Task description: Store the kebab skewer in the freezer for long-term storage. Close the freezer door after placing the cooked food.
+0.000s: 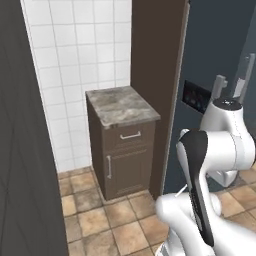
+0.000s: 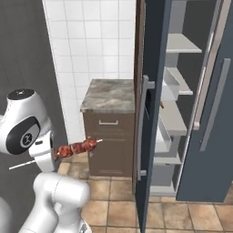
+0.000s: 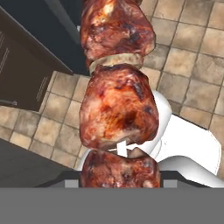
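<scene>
The kebab skewer [image 2: 78, 147] hangs in the air in front of the arm, its reddish-brown meat chunks pointing toward the freezer, and my gripper [image 2: 53, 154] is shut on it. Close up in the hand view, the fingertips show on either side of the meat. The freezer [image 2: 178, 91] stands to the right with pale grey shelves showing. The freezer door [image 2: 152, 113] is swung open and seen edge-on, with its long grey handle [image 2: 143, 129] facing me. Its dark dispenser panel [image 1: 196, 97] shows in the left base view. The skewer is still well left of the door's edge.
A low brown cabinet with a marble top [image 1: 122, 106] stands against the white tiled wall [image 1: 80, 45], left of the freezer. The plain slate-blue door [image 2: 214, 127] is at the far right. A dark wall [image 1: 20, 150] closes in the left side. Brown floor tiles [image 2: 113, 209] lie below.
</scene>
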